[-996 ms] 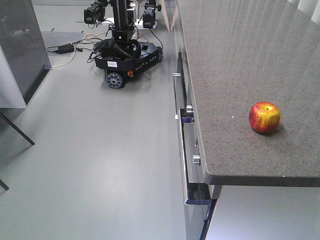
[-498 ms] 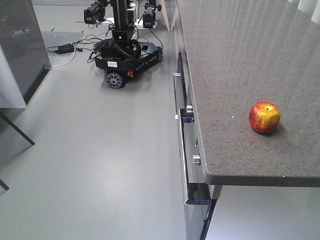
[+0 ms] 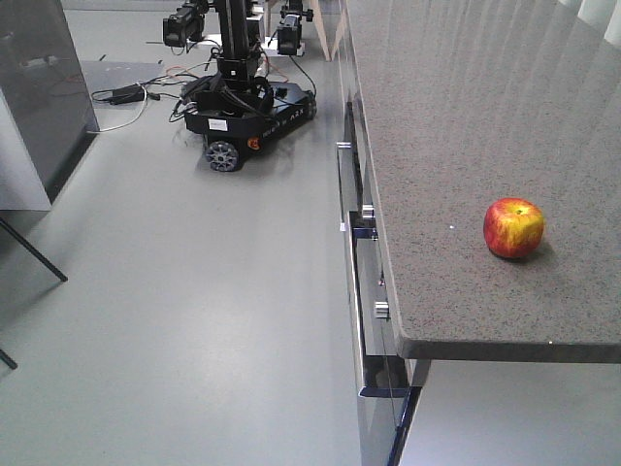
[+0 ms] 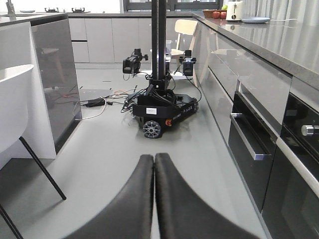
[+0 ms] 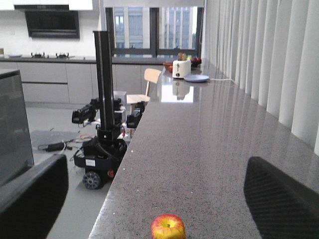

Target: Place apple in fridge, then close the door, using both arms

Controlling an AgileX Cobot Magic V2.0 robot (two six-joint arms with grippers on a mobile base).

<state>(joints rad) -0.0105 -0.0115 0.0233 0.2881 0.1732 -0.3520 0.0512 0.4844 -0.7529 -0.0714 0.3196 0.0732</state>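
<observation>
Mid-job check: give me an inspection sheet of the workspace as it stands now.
Surface: grey speckled countertop, bare around the fruit.
Job's things: apple sits on the countertop towards its near end, ungripped; fridge and door not identifiable for certain.
Clutter: toaster and blue plate at the counter's far end.
Grippers: left gripper shut, empty, over the floor; right gripper open, apple ahead of it.
Cables: loose cables on the floor beside the wheeled robot.
Surroundings: chair; oven fronts under the counter.
</observation>
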